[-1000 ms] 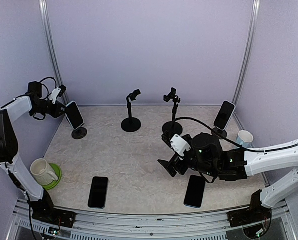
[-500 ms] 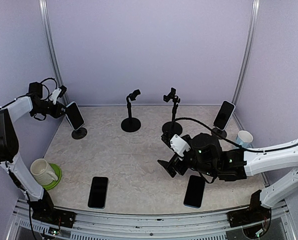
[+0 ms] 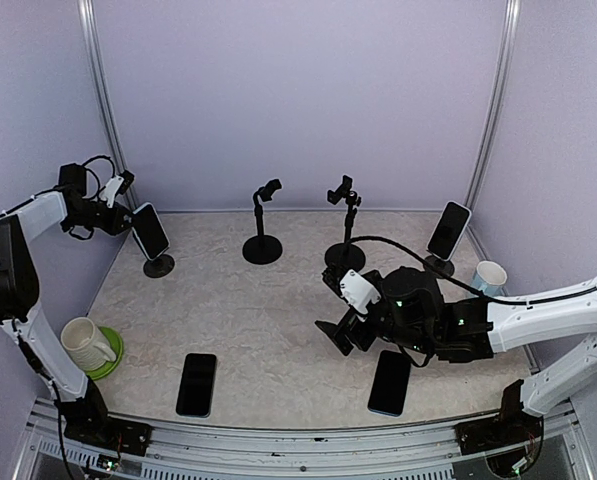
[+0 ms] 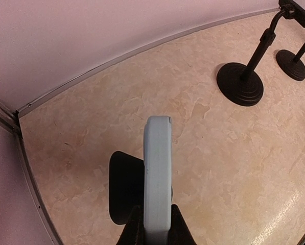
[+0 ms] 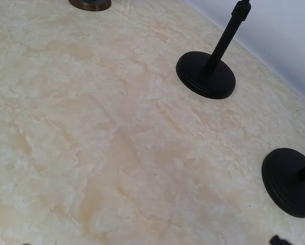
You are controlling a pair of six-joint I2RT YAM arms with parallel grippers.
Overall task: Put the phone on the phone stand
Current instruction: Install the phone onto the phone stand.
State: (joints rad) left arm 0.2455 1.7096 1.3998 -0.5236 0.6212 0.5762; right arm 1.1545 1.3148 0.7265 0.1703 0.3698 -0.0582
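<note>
The marbled table (image 3: 248, 310) carries the stand (image 3: 159, 266), whose round base sits just below the left gripper (image 4: 156, 219). Its fingers are clamped on the phone (image 4: 157, 163). The right gripper (image 3: 340, 336) hovers well apart, fingers spread and empty. To seat it well, I judge the phone should go down straight and be let go only once the stand bears it. It is a slim slab, pale blue along the edge and dark-faced, held edge-on between the fingers.

Four phones (image 3: 197, 384) (image 3: 389, 382) (image 3: 149, 230) (image 3: 449, 230): two flat near, two on far stands. Four stands (image 3: 159, 266) (image 3: 263, 248) (image 3: 345, 255) (image 3: 438, 265). Two cups (image 3: 82, 342) (image 3: 490, 276).
</note>
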